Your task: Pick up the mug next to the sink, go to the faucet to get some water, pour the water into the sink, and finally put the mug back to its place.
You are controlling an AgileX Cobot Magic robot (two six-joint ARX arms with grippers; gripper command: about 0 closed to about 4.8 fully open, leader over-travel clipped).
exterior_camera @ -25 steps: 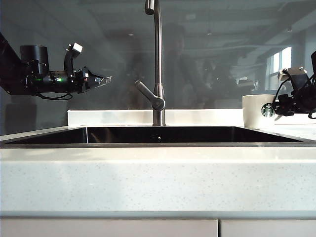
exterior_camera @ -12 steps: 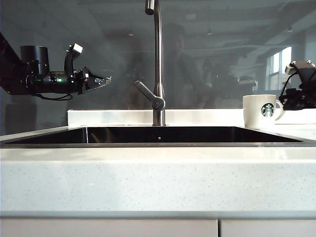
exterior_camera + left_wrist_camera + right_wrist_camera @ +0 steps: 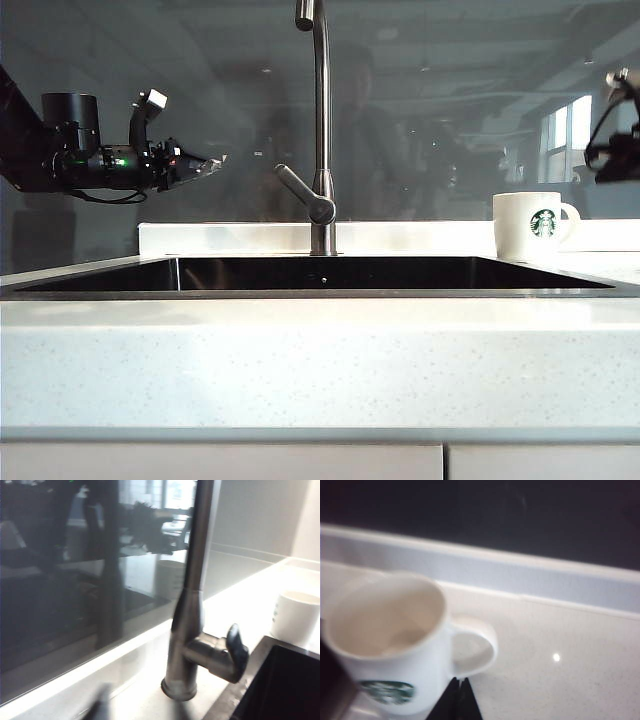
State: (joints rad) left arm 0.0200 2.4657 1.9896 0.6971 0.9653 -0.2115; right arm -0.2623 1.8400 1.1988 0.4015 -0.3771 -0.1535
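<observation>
The mug point(image 3: 529, 226) stands upright on the counter point(image 3: 320, 370) to the right of the sink point(image 3: 320, 275), just past the basin's right end, its handle pointing away from the faucet point(image 3: 319, 130) and its green logo facing the exterior camera. Nothing is touching it. The right gripper point(image 3: 459, 700) hangs above and to the right of the mug, well clear of the rim; in the exterior view only the arm's dark wrist shows, at the frame's edge. Its fingers are pressed together to a single dark point just beside the mug's handle in the wrist view, and they hold nothing. From that view the mug's inside looks pale and blurred (whether any water is in it cannot be told). The left gripper point(image 3: 207, 162) is level in the air well left of the faucet, tips pointing toward it, apart from its lever. Its fingers look drawn close, yet they do not meet. Its wrist view shows the faucet's base and lever up close, the mug beyond.
</observation>
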